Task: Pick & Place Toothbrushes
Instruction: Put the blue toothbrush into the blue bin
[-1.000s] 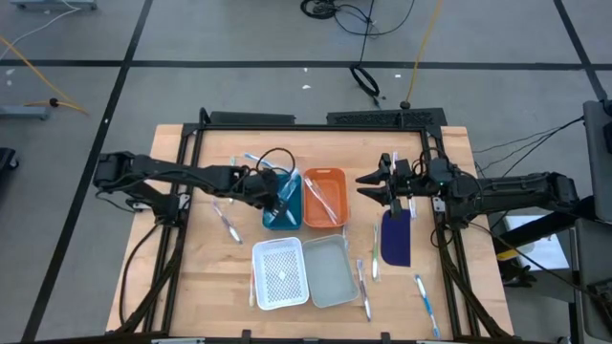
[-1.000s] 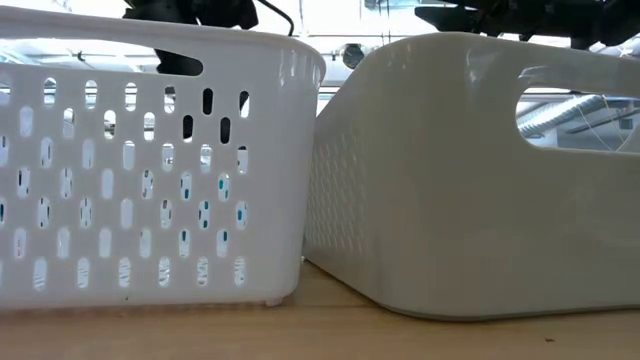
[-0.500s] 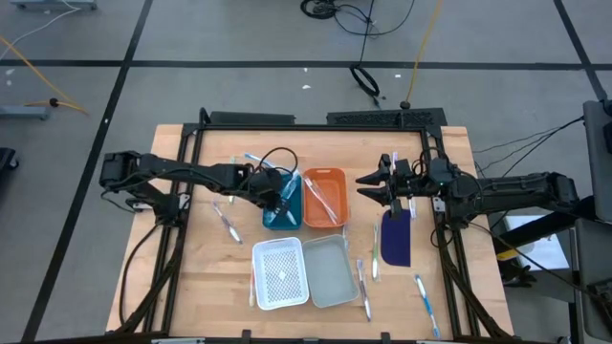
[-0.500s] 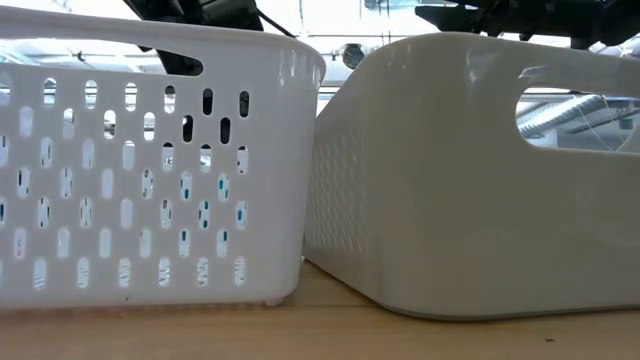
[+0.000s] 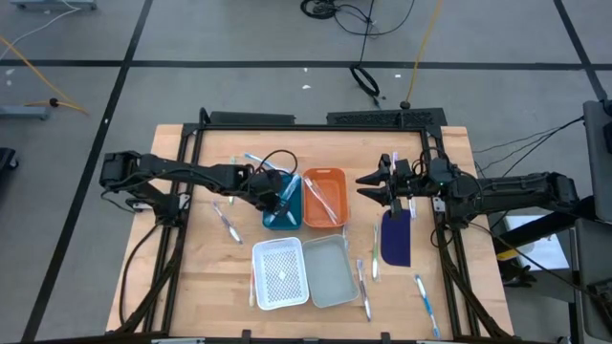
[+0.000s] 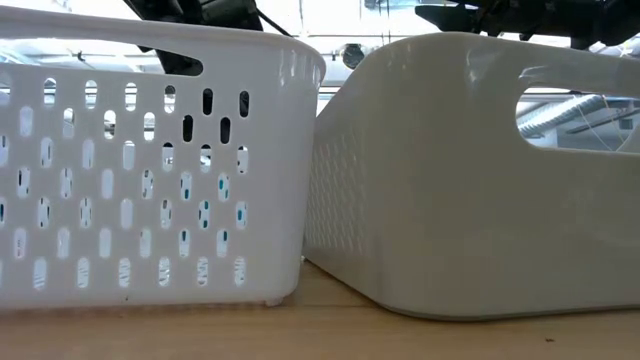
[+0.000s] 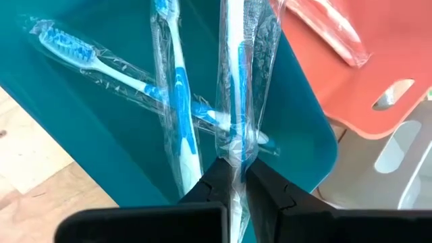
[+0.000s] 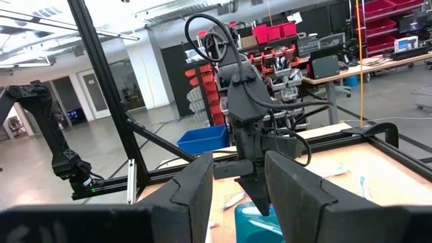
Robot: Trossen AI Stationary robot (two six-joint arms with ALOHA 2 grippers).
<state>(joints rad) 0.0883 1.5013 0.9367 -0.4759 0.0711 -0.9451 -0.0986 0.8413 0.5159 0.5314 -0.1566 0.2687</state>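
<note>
The left claw (image 5: 278, 194) hangs over the teal tray (image 5: 273, 219), near the table's (image 5: 191, 277) centre and a little toward 11 o'clock. In the left wrist view its fingers (image 7: 210, 183) are pressed together on a wrapped blue-and-white toothbrush (image 7: 233, 88), which stands up out of the pinch over the tray's floor. Two more wrapped blue toothbrushes (image 7: 177, 101) lie crossed on the teal floor under it.

The orange tray (image 5: 324, 199) sits just beside the teal one on its 3 o'clock side, with pale wrapped toothbrushes (image 5: 321, 201) lying slantwise in it. Toward 6 o'clock from these two stand a white perforated basket (image 5: 279, 274) and, touching it at 3 o'clock, a grey-white bin (image 5: 331, 270).

The right claw (image 5: 368, 187) waits above the table at about 2 o'clock from centre, pointing toward the orange tray; its fingers (image 8: 290, 185) stand spread with nothing between them. A dark blue pad (image 5: 396, 239) lies under that arm.

Loose toothbrushes are scattered on the wood: one (image 5: 227, 224) at 9 o'clock of the teal tray, one (image 5: 362, 284) just at 3 o'clock of the grey-white bin, and one (image 5: 426, 303) near the 5 o'clock corner.
</note>
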